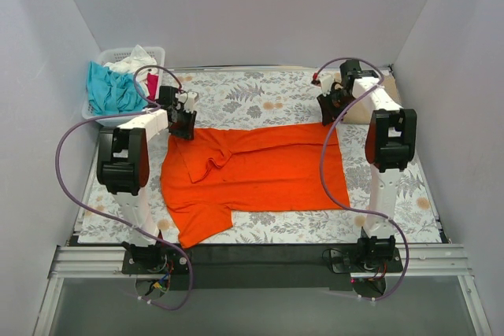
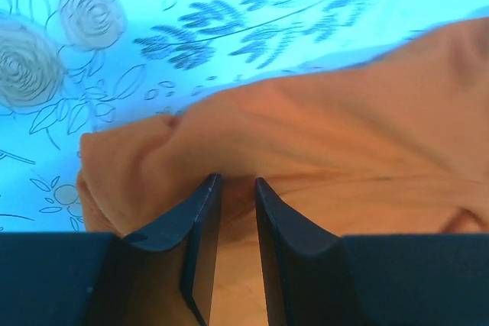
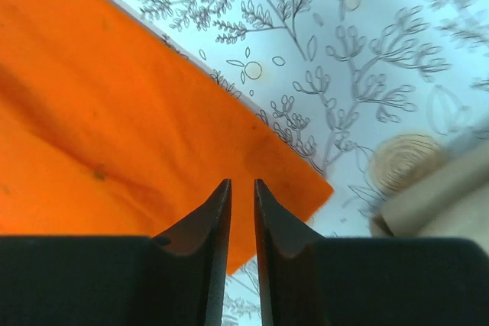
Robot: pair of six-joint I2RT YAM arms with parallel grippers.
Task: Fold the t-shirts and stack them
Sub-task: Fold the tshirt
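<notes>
A bright orange t-shirt (image 1: pixel 260 171) lies spread across the middle of the flower-print table, one sleeve pointing to the near left. My left gripper (image 1: pixel 183 125) sits low at its far left corner. In the left wrist view its jaws (image 2: pixel 237 179) stand a narrow gap apart over bunched orange cloth (image 2: pixel 344 127), with nothing clamped that I can see. My right gripper (image 1: pixel 329 112) hovers at the far right corner. Its jaws (image 3: pixel 242 182) are also slightly apart above the flat orange cloth (image 3: pixel 99 127).
A white slatted basket (image 1: pixel 110 57) at the far left holds teal (image 1: pixel 110 90), white (image 1: pixel 132 60) and pink-red (image 1: pixel 152 84) shirts. A tan shape (image 3: pixel 443 188) lies by the right wall, partly hidden behind the right arm (image 1: pixel 391 88).
</notes>
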